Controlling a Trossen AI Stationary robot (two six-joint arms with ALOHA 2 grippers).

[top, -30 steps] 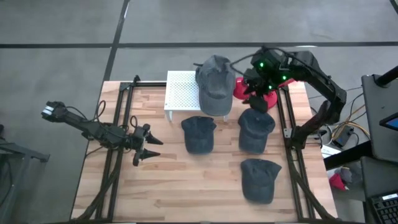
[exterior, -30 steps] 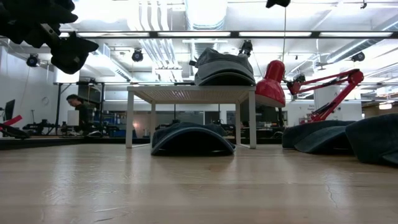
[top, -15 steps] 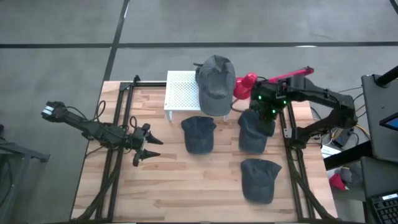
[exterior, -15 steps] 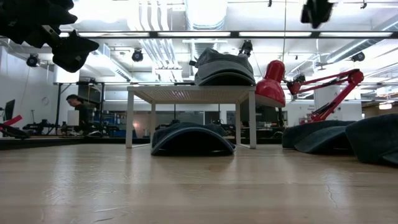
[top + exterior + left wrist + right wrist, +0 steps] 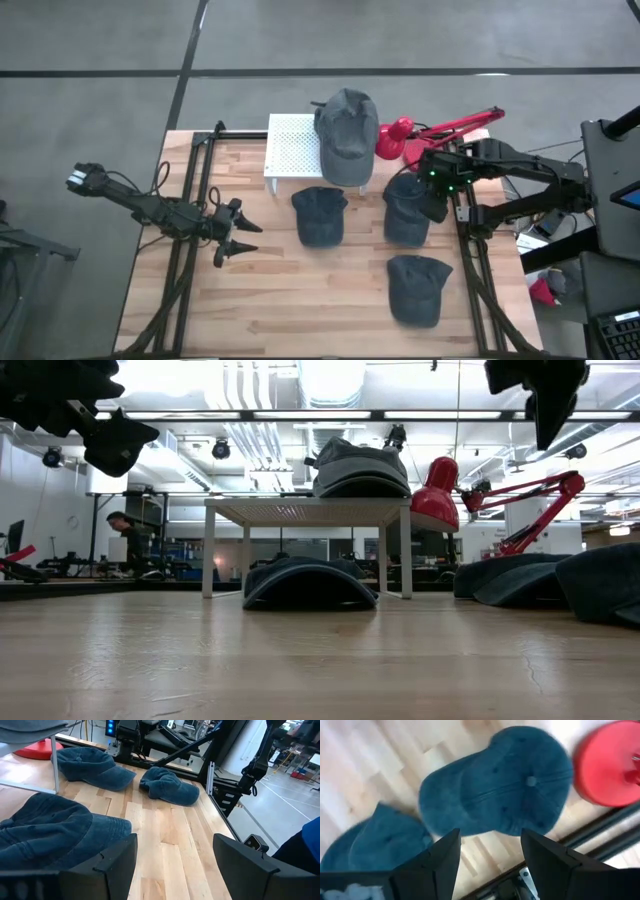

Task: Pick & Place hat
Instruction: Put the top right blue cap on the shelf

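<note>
Right gripper (image 5: 434,206) hangs over a dark blue denim cap (image 5: 408,211) on the wooden table (image 5: 280,290) (jaws apart, empty); left gripper (image 5: 232,243) parked open at the table's left

Bright ceiling glare, blurred right wrist view

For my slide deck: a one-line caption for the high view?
Right gripper open above a table hat, one hat on the white rack.

The caps (image 5: 407,208) are made of soft, matt blue-grey cloth with stitched seams. The table (image 5: 300,290) is formed of pale wood planks with a smooth finish. The small stand (image 5: 292,150) is made of white perforated metal, and the lamp (image 5: 396,138) is finished in glossy red.
</note>
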